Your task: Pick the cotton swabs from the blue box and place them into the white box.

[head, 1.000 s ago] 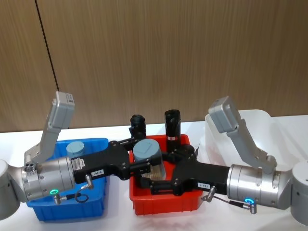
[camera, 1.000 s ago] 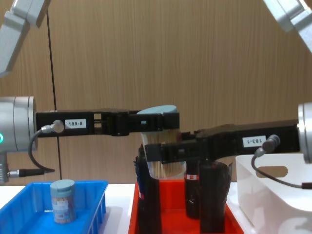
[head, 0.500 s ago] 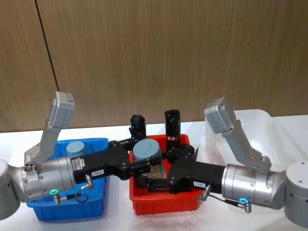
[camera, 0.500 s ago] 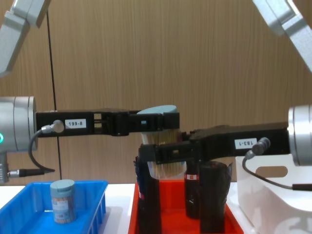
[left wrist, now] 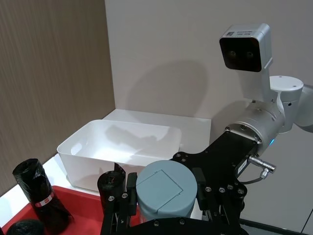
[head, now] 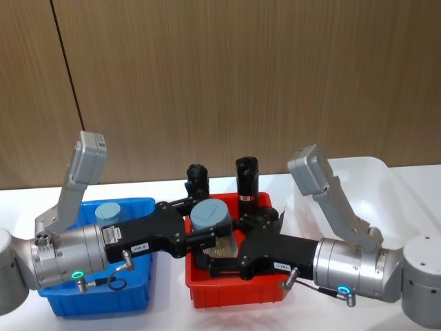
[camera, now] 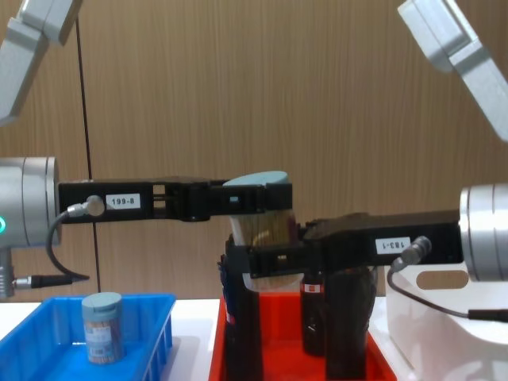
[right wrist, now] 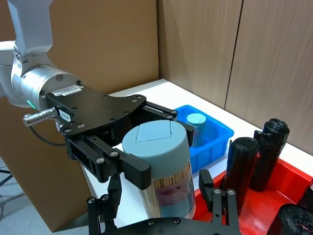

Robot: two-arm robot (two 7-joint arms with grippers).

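A tub of cotton swabs point(right wrist: 156, 147) is held above the red crate point(head: 238, 293), clamped at its lid by the left gripper point(camera: 255, 198). Around its body the jaws of the right gripper point(camera: 266, 258) are spread. A second tub point(head: 109, 212) is seen upright in the blue box point(head: 138, 296) at the left.

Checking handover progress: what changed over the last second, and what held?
The right tool slid toward the robot's left, its open fingers reaching farther along both sides of the cotton swab tub, low on its body. The left tool stayed clamped on the lid, holding the tub above the red crate. The other tub stayed in the blue box.
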